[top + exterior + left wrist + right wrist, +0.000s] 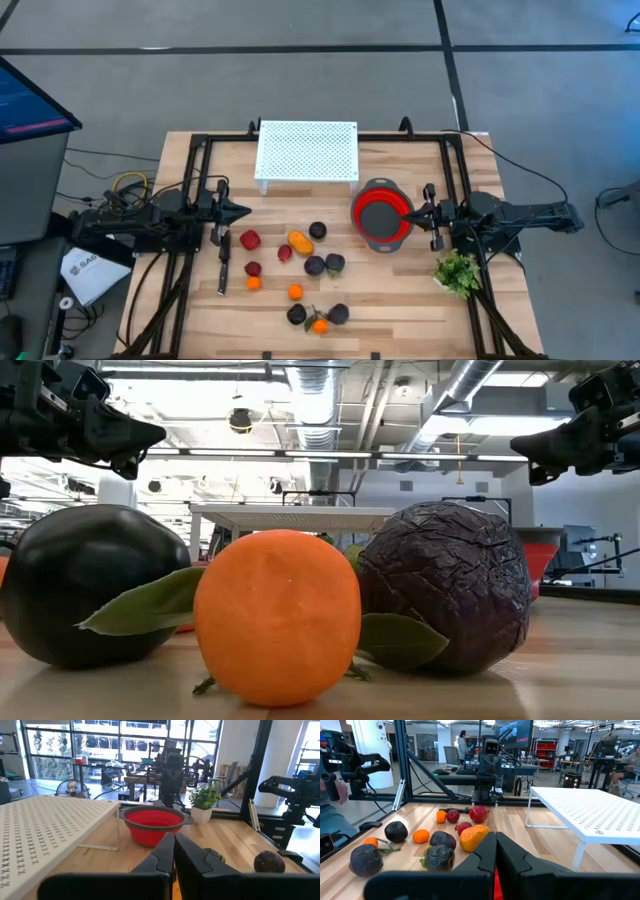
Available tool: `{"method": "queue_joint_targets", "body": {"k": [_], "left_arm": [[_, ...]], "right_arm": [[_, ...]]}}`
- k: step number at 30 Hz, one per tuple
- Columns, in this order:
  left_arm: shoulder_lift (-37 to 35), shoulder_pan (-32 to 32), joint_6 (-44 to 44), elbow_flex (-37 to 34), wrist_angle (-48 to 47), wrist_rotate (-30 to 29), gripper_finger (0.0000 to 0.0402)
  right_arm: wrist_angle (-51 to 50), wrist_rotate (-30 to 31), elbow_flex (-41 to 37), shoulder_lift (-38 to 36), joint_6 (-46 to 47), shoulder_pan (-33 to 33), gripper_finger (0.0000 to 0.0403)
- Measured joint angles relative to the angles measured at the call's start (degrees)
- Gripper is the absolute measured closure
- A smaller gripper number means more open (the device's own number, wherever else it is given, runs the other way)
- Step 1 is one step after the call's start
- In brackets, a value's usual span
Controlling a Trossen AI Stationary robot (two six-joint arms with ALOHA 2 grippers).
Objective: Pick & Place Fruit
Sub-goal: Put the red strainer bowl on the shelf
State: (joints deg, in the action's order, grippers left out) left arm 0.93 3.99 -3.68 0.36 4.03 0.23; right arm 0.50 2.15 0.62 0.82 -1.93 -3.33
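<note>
While fruit point(300, 241) lies scattered on table point(400, 300), no pick begun: left gripper point(243, 211), right gripper point(408, 215) pressed together, empty (both raised). Next: spread fingers, descend on one piece.

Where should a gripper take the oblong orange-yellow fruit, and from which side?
Judging from the high view, grip the oblong orange-yellow fruit across its narrow middle, coming straight down. It lies flat and slanted on the wooden table, with a small red fruit close beside one end, so fingers should straddle its long sides.
</note>
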Motion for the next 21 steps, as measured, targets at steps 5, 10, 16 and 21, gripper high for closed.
{"method": "queue_joint_targets", "body": {"k": [5,10,16,21], "left_arm": [[0.0,0.0,0.0,0.0,0.0,0.0,0.0395],[0.0,0.0,0.0,0.0,0.1,0.0,0.0395],[0.0,0.0,0.0,0.0,0.4,0.0,0.0395],[0.0,0.0,0.0,0.0,0.5,0.0,0.0395]], "right_arm": [[3.3,0.6,0.0,0.1,-7.1,0.1,0.0403],[16.3,0.3,0.0,-0.2,1.4,-0.7,0.0403],[36.4,3.9,0.0,-0.1,18.1,-0.5,0.0403],[38.6,4.0,0.0,2.2,21.8,-1.2,0.0403]]}}
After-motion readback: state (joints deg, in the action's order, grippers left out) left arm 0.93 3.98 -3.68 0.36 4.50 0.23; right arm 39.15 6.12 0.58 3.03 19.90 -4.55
